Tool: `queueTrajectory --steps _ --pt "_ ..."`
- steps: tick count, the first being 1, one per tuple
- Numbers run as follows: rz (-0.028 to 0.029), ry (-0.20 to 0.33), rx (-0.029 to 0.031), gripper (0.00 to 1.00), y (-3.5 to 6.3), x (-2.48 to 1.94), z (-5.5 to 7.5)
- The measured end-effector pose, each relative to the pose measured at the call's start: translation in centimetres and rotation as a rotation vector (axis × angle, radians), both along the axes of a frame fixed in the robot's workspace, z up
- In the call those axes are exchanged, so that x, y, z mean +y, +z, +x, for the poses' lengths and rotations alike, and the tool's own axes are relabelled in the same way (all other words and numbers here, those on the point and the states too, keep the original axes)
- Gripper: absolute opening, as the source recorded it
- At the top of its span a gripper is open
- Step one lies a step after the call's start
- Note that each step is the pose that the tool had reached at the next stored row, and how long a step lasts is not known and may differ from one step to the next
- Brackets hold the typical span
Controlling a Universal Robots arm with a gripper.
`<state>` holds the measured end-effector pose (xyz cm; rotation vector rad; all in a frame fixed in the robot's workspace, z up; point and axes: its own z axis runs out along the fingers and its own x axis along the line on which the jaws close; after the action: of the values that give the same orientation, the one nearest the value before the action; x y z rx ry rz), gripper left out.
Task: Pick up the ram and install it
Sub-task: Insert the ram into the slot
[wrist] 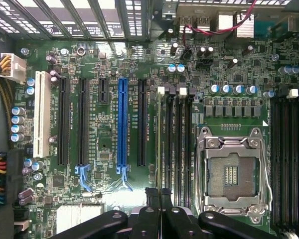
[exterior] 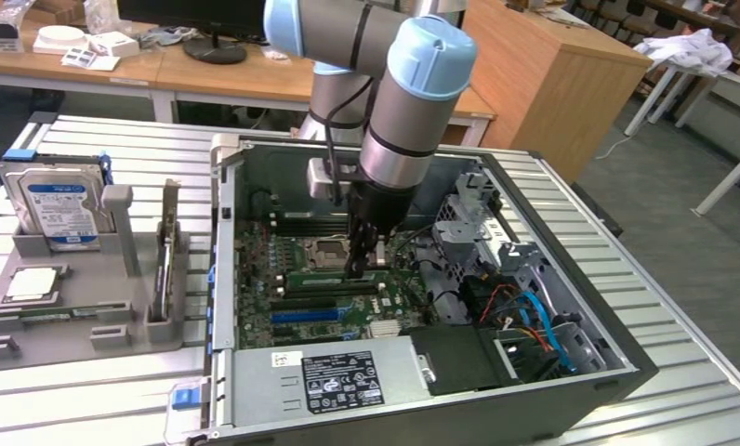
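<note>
My gripper [exterior: 367,268] reaches down into the open computer case [exterior: 618,367], over the motherboard's [exterior: 277,321] memory slots beside the processor socket [exterior: 330,249]. The ram [exterior: 324,276], a narrow green stick, stands on edge along one of these slots right under the fingertips. In the wrist view my gripper [wrist: 160,199] has its black fingers drawn together on the ram's [wrist: 163,142] thin top edge, which runs away from them along the slot with white clips. The empty socket [wrist: 232,172] lies just beside it.
A blue expansion slot [wrist: 122,124] and black ones run parallel to the ram. Cables [exterior: 537,321] and a drive cage [exterior: 476,218] crowd the case at the exterior view's right. A grey fixture [exterior: 85,311] at the exterior view's left holds a hard drive [exterior: 58,209] and a square chip [exterior: 35,283].
</note>
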<state>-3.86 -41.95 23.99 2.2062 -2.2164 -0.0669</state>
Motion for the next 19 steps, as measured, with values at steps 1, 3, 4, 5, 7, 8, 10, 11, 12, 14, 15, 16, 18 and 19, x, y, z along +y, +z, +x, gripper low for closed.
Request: queueTrajectory --steps 1,3,4,5,7,8,10,11,12,14,15,16,18,19 --pt "0.0003 0.0 -0.0001 0.12 -0.02 0.01 0.01" --pt "0.0004 0.0 -0.0001 0.12 -0.03 0.01 0.04" --pt "0.0006 0.0 -0.0002 0.12 -0.04 0.02 0.04" --pt "0.0008 0.0 -0.0003 0.12 -0.05 0.05 0.05" --pt "0.0004 0.0 -0.0001 0.12 -0.04 0.09 0.04" --pt "0.0005 0.0 -0.0001 0.12 -0.04 0.1 0.04" --pt "0.0004 0.0 -0.0001 0.12 -0.04 0.1 0.03" --pt "0.0003 0.0 -0.0001 0.12 -0.03 0.1 0.03" --pt "0.0004 0.0 -0.0001 0.12 -0.06 0.1 0.04" --pt "0.0004 0.0 -0.0001 0.12 -0.17 0.11 0.04" --pt "0.0004 0.0 -0.0001 0.12 -0.22 0.1 0.04" --pt "0.0004 0.0 -0.0001 0.12 -0.28 0.1 0.04" --pt "0.0004 0.0 -0.0001 0.12 -0.38 0.1 0.04" --pt "0.0004 0.0 -0.0001 0.12 -0.43 0.1 0.04"
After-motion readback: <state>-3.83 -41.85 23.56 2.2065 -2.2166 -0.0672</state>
